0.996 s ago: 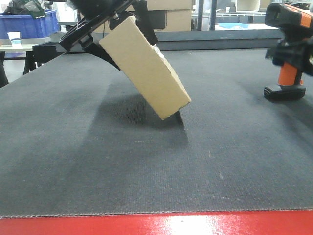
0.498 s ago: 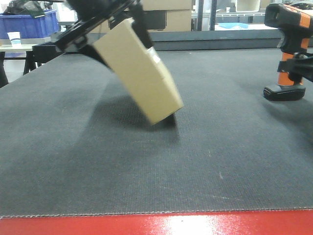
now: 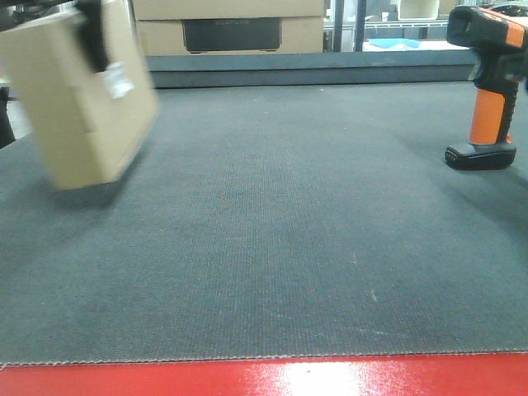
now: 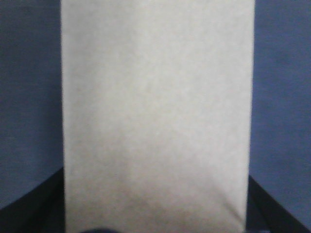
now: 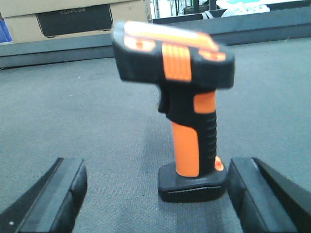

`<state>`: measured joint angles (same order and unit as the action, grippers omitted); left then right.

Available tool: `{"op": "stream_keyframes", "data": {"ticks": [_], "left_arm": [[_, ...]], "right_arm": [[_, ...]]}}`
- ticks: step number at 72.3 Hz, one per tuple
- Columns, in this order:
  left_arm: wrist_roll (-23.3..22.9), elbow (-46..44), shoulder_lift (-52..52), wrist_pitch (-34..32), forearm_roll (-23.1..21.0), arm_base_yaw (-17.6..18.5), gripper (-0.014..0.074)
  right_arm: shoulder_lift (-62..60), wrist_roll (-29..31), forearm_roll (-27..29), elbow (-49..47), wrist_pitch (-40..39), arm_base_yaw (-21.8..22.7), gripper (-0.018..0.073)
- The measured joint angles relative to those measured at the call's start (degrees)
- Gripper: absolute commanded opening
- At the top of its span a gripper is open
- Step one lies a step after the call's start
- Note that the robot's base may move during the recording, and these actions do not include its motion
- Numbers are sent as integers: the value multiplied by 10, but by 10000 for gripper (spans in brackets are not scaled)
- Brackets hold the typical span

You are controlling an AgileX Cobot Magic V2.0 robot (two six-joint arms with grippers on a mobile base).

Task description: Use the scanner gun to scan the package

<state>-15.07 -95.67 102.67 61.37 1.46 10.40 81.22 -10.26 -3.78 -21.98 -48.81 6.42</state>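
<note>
So, a plain tan cardboard package [image 3: 82, 107] is clamped upper left by the left gripper [image 4: 155, 199]; an orange-and-black pistol-shaped scanner gun [image 5: 187, 121] stands, untouched, ahead of the wide-spread right gripper [image 5: 155, 170].

The right arm's jaws are matte black blocky wedges; the left's are black too.

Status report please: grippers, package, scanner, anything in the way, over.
Left gripper shut on small tan cardboard package, white label showing. Right gripper open, backed off from upright orange-and-black scanner gun, no contact. Nothing between them on grey mat.
</note>
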Motion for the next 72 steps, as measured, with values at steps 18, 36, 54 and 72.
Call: {"op": "stream_keyframes", "data": {"ticks": [18,36,54,72], "left_arm": [[35,0,1,5,68,-31,-111],[38,0,7,21,79,-47,-111],[45,2,9,28,26,-48,-111],[46,2,10,28,19,-48,-111]], "right_arm": [[-92,0,-13,2,117,0,350],[-127,-1,-65,2,133,0,-49],[-127,-1,-71,2,135,0,-169],[-127,-1,-71,2,136,0,-169]]}}
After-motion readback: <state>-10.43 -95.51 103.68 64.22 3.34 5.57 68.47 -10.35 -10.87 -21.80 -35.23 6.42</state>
